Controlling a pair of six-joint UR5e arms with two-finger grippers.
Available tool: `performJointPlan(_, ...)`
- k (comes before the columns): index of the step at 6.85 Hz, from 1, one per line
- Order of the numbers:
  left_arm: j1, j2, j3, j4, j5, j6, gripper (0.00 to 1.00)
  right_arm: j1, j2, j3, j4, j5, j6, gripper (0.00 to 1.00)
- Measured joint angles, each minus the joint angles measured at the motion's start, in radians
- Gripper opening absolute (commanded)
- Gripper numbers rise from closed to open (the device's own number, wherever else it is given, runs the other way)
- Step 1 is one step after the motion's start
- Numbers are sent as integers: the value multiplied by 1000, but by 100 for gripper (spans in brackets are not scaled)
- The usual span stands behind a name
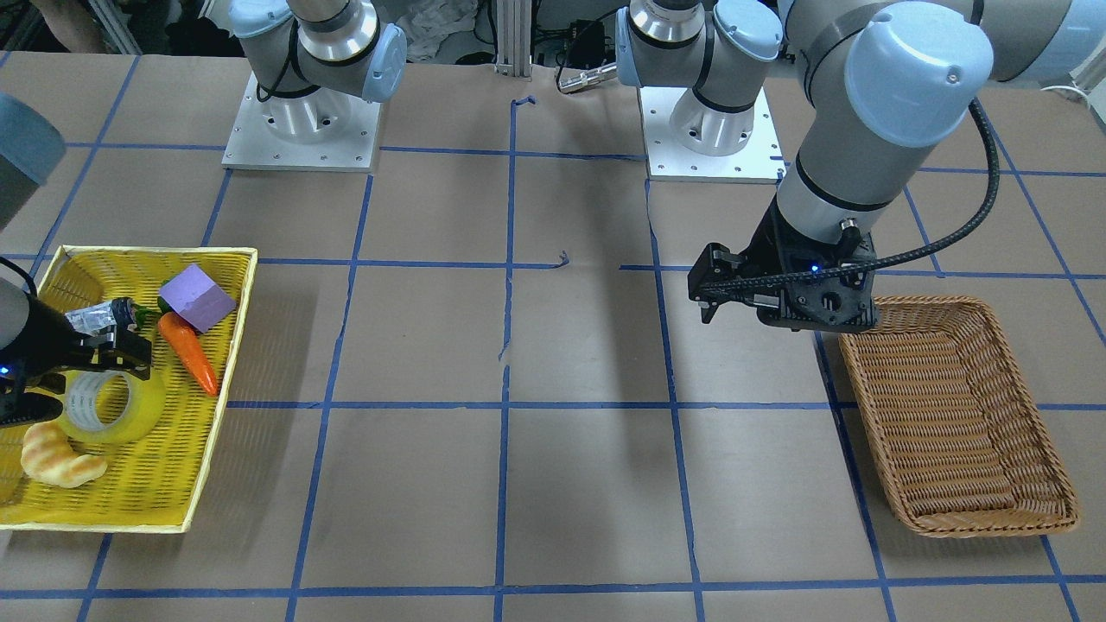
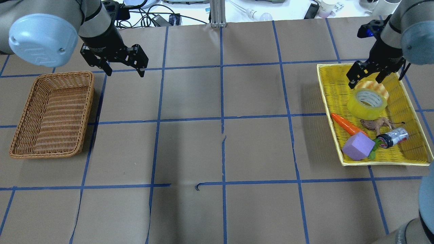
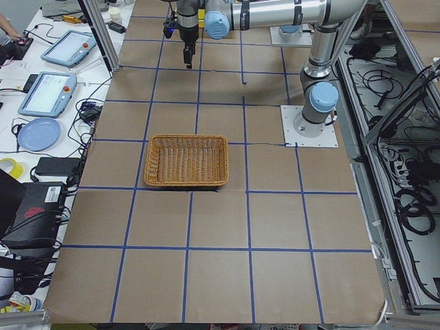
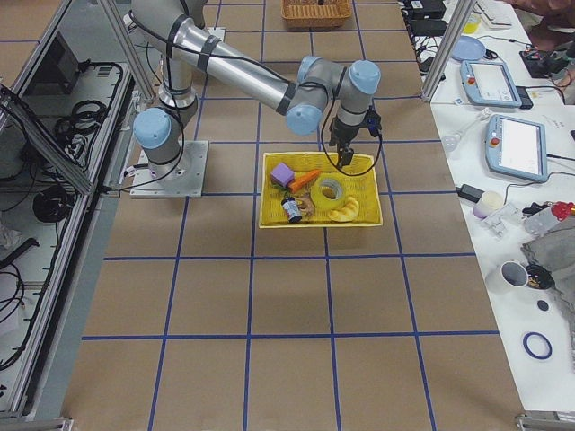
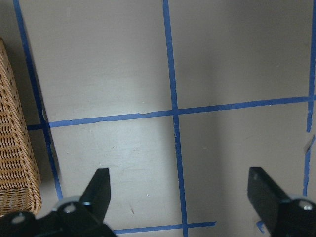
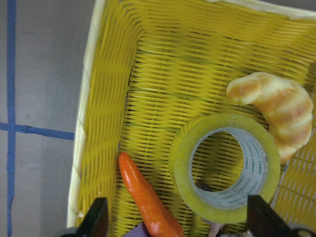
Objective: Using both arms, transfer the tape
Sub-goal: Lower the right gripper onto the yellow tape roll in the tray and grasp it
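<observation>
The tape [image 2: 367, 100] is a yellow translucent roll lying flat in the yellow basket [image 2: 325, 91], beside a pale croissant [image 6: 276, 106]. It also shows in the front view [image 1: 108, 406] and the right wrist view [image 6: 224, 168]. My right gripper [image 2: 364, 81] is open and empty, hovering just above the tape with its fingers spread narrower than the roll. My left gripper [image 2: 125, 73] is open and empty, above bare table beside the far corner of the brown wicker basket [image 2: 20, 112]. The left wrist view shows only table between its fingers [image 5: 101, 185].
The yellow basket also holds an orange carrot [image 2: 347, 124], a purple block [image 2: 358, 146], a small bottle [image 2: 393, 137] and a brown toy animal [image 2: 374, 124], all close to the tape. The wicker basket [image 1: 950, 415] holds nothing. Blue tape lines grid the brown table.
</observation>
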Motion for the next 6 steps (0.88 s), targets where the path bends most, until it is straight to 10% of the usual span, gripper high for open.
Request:
performJointPlan(1,-1,-1,-1,-1,0,0,100,-22,16,55,-67,3,-27,78)
performJointPlan(2,-1,-2,-2,-1,-2,0,100,-33,26,103,-109,7,-33,12)
performJointPlan(6,-2,-8,-4,0,-5,0,100,-38,35,120,-126,0,-26,0)
